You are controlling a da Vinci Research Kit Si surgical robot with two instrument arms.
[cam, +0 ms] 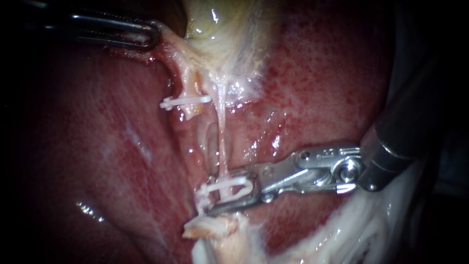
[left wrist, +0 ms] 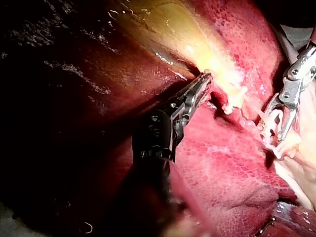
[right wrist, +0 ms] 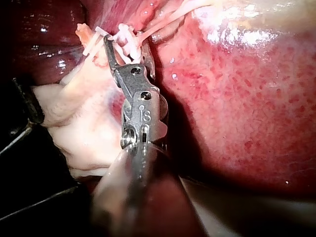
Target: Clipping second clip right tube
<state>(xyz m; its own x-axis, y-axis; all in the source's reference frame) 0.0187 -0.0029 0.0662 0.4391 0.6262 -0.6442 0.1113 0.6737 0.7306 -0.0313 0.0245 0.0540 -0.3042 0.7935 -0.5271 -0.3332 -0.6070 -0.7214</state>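
Note:
A thin pale tube, the right tube (cam: 222, 142), runs down from the gallbladder (cam: 220, 24) over the liver (cam: 322, 73). My right instrument (cam: 229, 190) comes in from the right. Its silver jaws hold a white clip (cam: 232, 185) around the tube's lower end, and a second white clip (cam: 204, 193) sits just beside it. The right wrist view shows the same jaws (right wrist: 121, 44) astride the tube. Another white clip (cam: 185, 101) sits on the stump of the left tube. My left instrument (cam: 149, 36) is shut on tissue at the gallbladder's neck, as its own view shows (left wrist: 203, 81).
Pale fatty tissue (cam: 351, 230) lies under and behind my right instrument's wrist. A cut pale stump (cam: 210, 227) lies below the clips. Dark liver surface (cam: 97, 161) fills the left side.

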